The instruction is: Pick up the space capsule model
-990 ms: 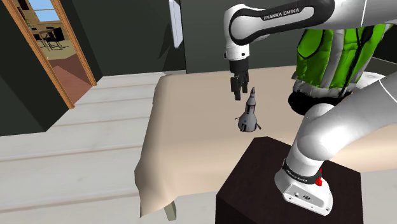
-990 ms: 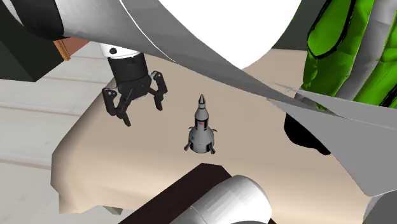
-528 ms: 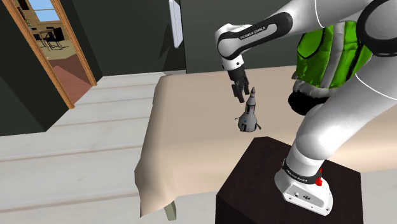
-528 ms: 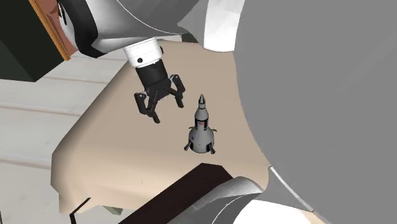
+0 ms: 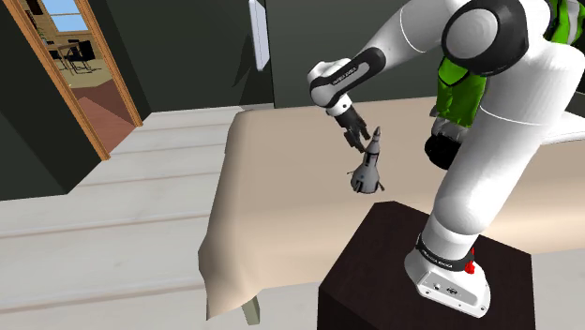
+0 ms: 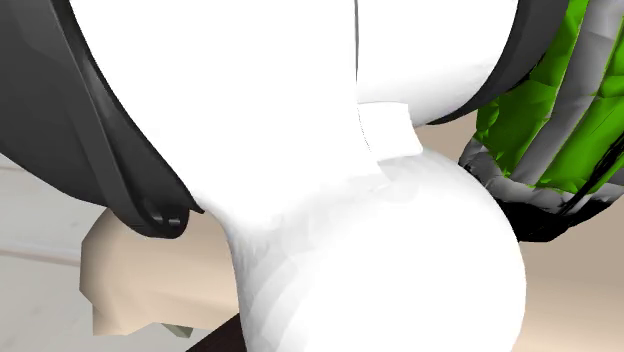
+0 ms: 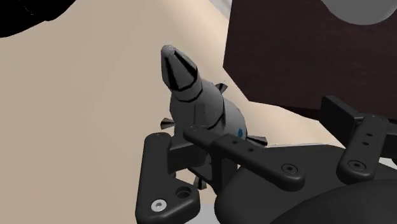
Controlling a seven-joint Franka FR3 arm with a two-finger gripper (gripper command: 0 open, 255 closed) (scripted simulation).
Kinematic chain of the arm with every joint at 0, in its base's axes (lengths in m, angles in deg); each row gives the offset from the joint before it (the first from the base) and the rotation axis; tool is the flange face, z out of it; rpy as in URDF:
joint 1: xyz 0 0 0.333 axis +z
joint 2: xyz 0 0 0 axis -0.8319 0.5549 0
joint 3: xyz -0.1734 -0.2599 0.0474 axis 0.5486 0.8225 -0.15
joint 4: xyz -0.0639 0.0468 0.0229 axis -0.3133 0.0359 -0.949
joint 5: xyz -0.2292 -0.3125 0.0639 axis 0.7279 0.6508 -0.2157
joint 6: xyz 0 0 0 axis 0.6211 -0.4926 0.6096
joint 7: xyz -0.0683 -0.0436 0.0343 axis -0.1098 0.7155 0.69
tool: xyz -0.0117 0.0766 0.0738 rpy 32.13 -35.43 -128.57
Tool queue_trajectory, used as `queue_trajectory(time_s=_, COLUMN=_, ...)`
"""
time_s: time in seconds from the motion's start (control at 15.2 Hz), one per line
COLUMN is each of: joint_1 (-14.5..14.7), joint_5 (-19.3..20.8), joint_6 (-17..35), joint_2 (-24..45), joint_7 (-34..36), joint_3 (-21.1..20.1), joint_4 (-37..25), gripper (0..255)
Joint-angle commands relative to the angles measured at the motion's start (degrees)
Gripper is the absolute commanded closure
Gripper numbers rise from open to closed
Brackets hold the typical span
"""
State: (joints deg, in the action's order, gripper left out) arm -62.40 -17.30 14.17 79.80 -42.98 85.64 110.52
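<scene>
The grey capsule model (image 5: 367,167) stands upright, long axis vertical and nose up, on the beige bed (image 5: 281,178) near the dark stand (image 5: 375,272), the gripper (image 5: 359,141) spread open beside its nose, amid dark walls, pale plank floor (image 5: 112,206) and a wooden door frame (image 5: 112,66).
</scene>
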Motion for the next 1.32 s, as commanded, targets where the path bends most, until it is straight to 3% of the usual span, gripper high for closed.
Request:
queue_trajectory(time_s=0.0, joint_1=-0.7, joint_5=2.8, joint_6=-0.3, joint_2=4.2, joint_7=-1.2, joint_3=0.7, joint_4=-2.3, gripper=0)
queue_trajectory(time_s=0.13, joint_1=-1.2, joint_5=4.8, joint_6=-0.4, joint_2=7.6, joint_7=-2.1, joint_3=1.3, joint_4=-4.1, gripper=0)
queue_trajectory(time_s=0.73, joint_1=-1.6, joint_5=4.5, joint_6=4.7, joint_2=11.0, joint_7=-0.5, joint_3=1.3, joint_4=-2.2, gripper=0)
queue_trajectory(time_s=0.79, joint_1=-1.6, joint_5=4.5, joint_6=4.8, joint_2=11.0, joint_7=-0.5, joint_3=1.4, joint_4=-2.1, gripper=255)
queue_trajectory(time_s=1.25, joint_1=-1.6, joint_5=4.5, joint_6=4.6, joint_2=10.9, joint_7=-0.5, joint_3=1.4, joint_4=-2.2, gripper=255)
